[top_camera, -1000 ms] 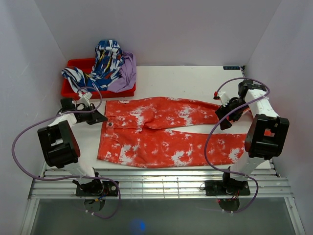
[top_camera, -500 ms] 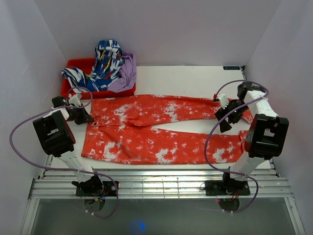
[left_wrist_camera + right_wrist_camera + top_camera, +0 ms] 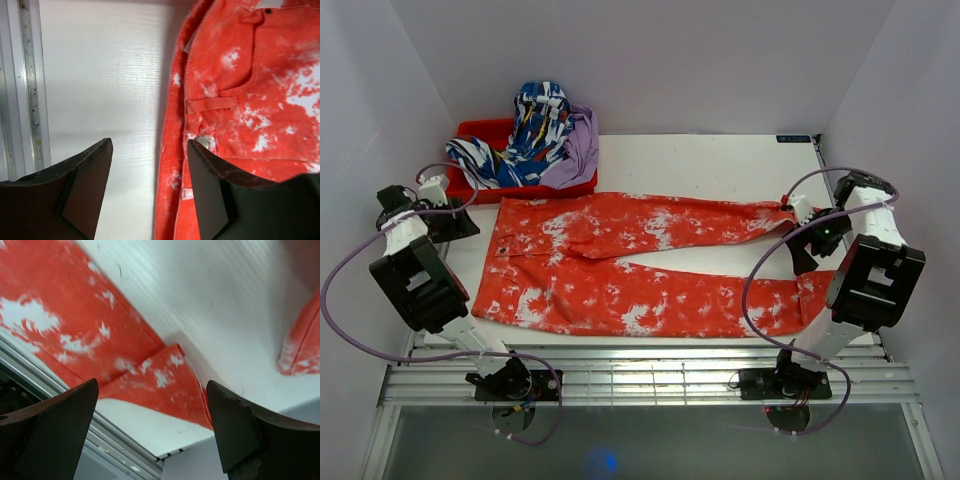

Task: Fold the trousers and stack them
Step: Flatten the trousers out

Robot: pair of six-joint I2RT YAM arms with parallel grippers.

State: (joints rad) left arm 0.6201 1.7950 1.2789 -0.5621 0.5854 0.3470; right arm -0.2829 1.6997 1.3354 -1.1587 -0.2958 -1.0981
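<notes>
Left gripper: jaws apart, empty, over bare tabletop just left of waistband.
Right gripper: wide open, empty, above leg hems.
Trousers: flat, waistband left, legs right; likely spread for folding.

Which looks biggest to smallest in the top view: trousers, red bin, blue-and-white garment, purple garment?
1. trousers, by far the largest.
2. red bin and blue-and-white garment: they look alike. The clothes cover much of the bin, so I won't rank these two.
3. purple garment, the smallest.
</notes>
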